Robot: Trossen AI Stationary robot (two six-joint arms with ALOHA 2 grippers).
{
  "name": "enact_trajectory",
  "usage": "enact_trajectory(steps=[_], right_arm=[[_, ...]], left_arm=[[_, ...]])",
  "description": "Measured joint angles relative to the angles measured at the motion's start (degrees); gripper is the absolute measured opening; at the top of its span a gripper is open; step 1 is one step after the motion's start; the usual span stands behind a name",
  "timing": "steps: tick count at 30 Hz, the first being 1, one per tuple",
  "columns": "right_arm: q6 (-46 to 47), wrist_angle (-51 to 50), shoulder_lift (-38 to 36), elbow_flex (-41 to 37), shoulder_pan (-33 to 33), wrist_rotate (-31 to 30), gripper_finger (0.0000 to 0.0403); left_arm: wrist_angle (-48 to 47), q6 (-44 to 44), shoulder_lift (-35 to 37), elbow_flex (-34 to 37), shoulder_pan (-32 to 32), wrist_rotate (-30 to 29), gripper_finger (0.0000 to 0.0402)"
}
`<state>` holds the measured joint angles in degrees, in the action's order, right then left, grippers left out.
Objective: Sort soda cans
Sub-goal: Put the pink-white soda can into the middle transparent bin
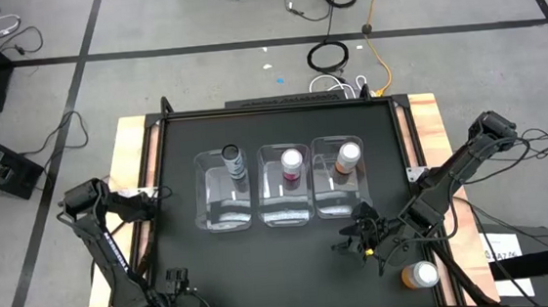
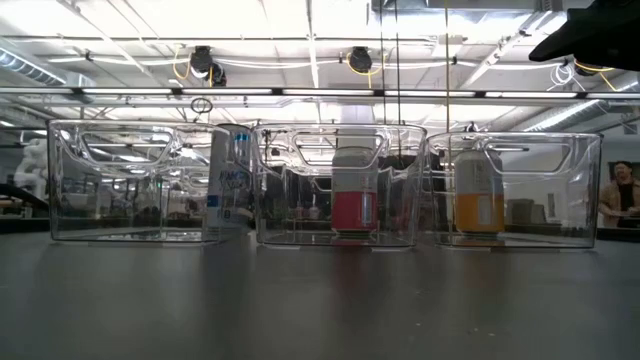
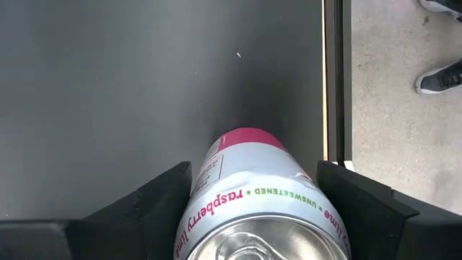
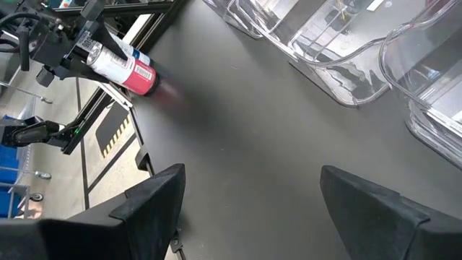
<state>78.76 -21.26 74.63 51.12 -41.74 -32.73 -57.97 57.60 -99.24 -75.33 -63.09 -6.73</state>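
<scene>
Two pincers are yours to watch, operator, and the left gripper (image 3: 253, 217) is the busy one: down at the near-left corner of the black table (image 1: 292, 260), its dark fingers (image 3: 155, 209) stand on either side of a pink can (image 3: 249, 195) marked raspberry lime. The can fills the gap between them and lies tilted, silver top toward the wrist; from the right wrist you see the same pink can (image 4: 123, 66) carried at the table's edge, so call that pincer clenched on it. Your right gripper (image 1: 364, 237) hangs over bare tabletop with its fingers spread wide and nothing between them. Just beyond it stand three clear bins (image 1: 285, 185) in a row, holding a silver and blue can (image 1: 234, 163), a second pink can (image 1: 292, 165) and an orange can (image 1: 347, 159). Behind that pincer, near the table's right edge, another orange can (image 1: 419, 275) stands alone.
</scene>
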Motion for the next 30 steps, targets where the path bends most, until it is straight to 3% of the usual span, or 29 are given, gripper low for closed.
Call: enact_trajectory(steps=[12,30], right_arm=[[-0.55,0.0,0.0,0.0,0.01,0.0,0.0313],[-1.92,-0.02,0.9,0.0,-0.12,0.02,0.0313]], left_arm=[[0.02,1.33,0.0,0.0,2.36,-2.34,0.0287],[-0.13,0.44,2.11,-4.58,14.79,-1.62,0.0287]])
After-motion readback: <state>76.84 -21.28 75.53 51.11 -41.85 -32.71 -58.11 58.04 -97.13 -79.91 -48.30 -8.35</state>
